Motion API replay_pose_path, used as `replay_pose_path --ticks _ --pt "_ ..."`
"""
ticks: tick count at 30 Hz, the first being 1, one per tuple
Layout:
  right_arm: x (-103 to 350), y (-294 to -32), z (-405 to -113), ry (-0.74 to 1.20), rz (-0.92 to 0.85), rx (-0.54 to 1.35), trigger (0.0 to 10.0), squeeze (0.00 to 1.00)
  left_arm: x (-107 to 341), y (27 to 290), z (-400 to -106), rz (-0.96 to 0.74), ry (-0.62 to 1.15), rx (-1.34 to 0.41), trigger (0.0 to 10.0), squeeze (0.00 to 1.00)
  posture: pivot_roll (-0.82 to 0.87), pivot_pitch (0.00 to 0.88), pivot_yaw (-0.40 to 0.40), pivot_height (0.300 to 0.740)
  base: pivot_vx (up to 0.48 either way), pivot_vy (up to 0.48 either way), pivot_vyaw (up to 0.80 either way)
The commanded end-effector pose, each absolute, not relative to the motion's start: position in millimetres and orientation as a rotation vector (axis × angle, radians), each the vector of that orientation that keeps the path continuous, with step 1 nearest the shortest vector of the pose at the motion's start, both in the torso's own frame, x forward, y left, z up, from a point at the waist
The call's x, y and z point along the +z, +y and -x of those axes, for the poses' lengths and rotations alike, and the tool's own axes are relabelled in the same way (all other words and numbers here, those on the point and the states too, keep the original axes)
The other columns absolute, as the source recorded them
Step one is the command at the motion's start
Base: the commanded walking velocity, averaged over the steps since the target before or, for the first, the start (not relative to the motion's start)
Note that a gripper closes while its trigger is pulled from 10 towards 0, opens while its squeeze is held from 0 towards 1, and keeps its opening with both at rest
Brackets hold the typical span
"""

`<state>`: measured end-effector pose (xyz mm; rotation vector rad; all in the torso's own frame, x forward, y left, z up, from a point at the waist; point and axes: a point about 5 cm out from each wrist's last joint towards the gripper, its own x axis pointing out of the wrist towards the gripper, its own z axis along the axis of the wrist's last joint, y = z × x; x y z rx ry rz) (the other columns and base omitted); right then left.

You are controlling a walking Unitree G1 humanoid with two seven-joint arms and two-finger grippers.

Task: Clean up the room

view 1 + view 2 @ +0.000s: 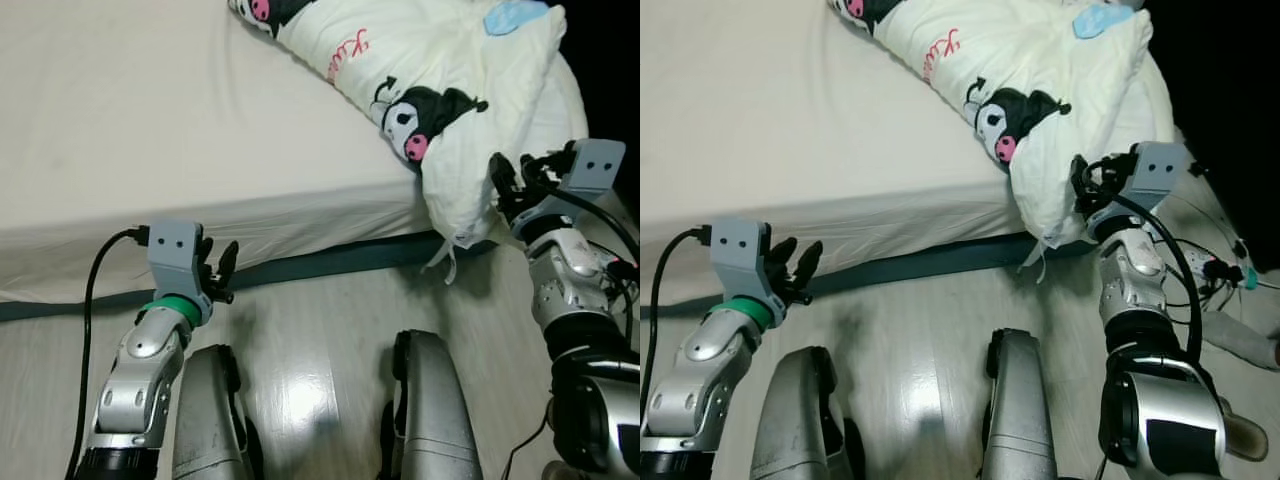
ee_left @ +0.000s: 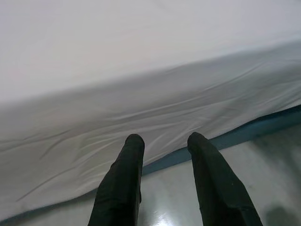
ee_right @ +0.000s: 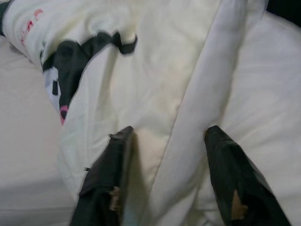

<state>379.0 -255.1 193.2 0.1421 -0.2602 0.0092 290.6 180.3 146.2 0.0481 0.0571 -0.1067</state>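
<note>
Overhanging the bed [image 1: 150,120] corner, the pillow [image 1: 470,90] is straddled, ungripped, by the spread right gripper [image 3: 164,181] for repositioning.

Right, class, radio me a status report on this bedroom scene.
Right tool open, fingers straddling the pillow hanging over the bed corner. Left tool open, idle by the bed edge. Nothing blocking.

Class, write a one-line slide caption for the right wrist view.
Right claw open against the cartoon-print pillow at the bed's edge.
</note>
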Motion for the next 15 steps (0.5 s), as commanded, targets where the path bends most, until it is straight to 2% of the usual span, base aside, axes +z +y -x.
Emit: replay_pose_path --ticks 1,2,14,15 --pt "187.9 -258.6 -379.2 -0.238 -0.184 -0.009 10.0 1.0 139.9 186.4 -283.8 -0.059 0.094 -0.089 10.0 0.0 0.12 0.293 0.116 0.53 0.0 0.0 0.0" --pt "188.4 -258.5 -380.6 -0.233 -0.203 -0.013 10.0 0.0 140.1 188.0 -282.6 -0.062 0.096 -0.086 10.0 0.0 0.13 0.299 0.118 0.53 0.0 0.0 0.0" --pt "173.2 -261.9 -382.7 -0.121 -0.293 -0.138 10.0 0.0 144.2 195.1 -275.6 -0.08 0.106 -0.071 10.0 0.0 0.17 0.316 0.13 0.53 0.0 0.0 0.0" --pt "171.0 -260.7 -382.7 -0.108 -0.282 -0.14 3.7 0.0 144.6 195.9 -275.1 -0.082 0.107 -0.066 10.0 0.0 0.18 0.316 0.128 0.53 0.0 0.0 0.0"
